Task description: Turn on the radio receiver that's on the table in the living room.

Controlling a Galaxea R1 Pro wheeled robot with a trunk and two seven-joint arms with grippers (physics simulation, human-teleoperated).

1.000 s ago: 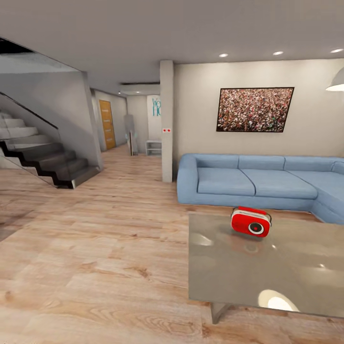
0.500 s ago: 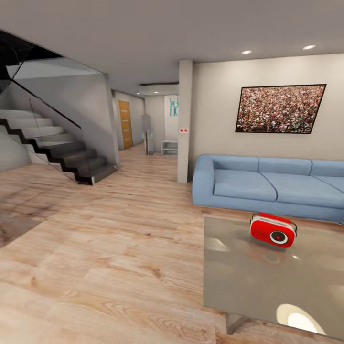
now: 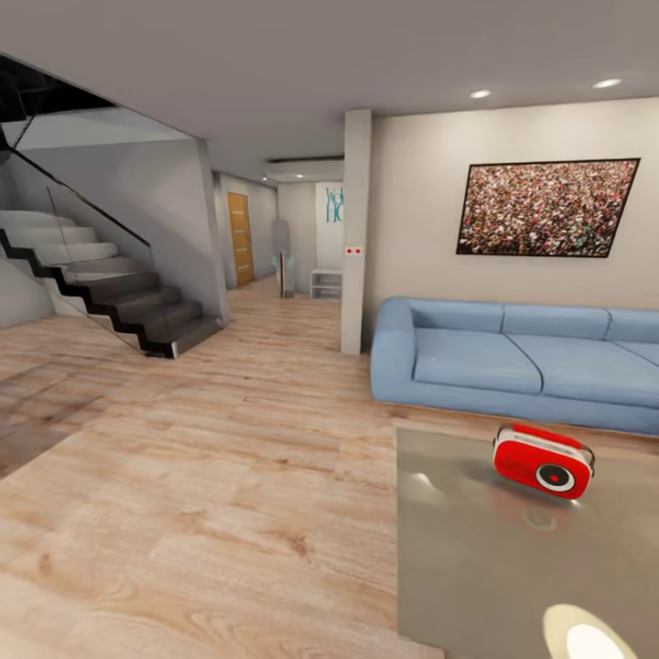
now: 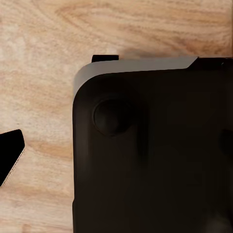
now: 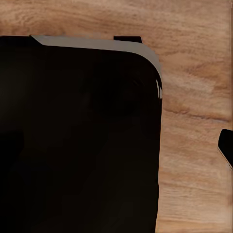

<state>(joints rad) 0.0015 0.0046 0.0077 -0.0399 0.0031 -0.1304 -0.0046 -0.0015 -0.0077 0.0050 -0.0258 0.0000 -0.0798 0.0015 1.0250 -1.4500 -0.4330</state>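
Observation:
The radio receiver [image 3: 543, 461], a small glossy red box with a white band, a thin handle and a round dial on its face, sits on the far part of the low grey reflective table [image 3: 485, 567] at the lower right of the head view. In the left wrist view a dark wedge [image 4: 9, 156] pokes in at the picture's edge, and a similar one [image 5: 226, 147] does in the right wrist view. Each could be a fingertip, and how the jaws stand cannot be made out.
A blue sofa [image 3: 513, 361] stands behind the table against a beige wall with a framed picture [image 3: 546, 209]. A pillar [image 3: 356, 229], a hallway and dark stairs [image 3: 110, 297] lie to the left across wood floor [image 3: 210, 476]. Both wrist views look down on my black base [image 4: 155, 155] [image 5: 77, 141].
The whole head view has shifted as the camera moved: sofa, pillar, table and radio now sit further right and the radio lower. The things themselves have not moved.

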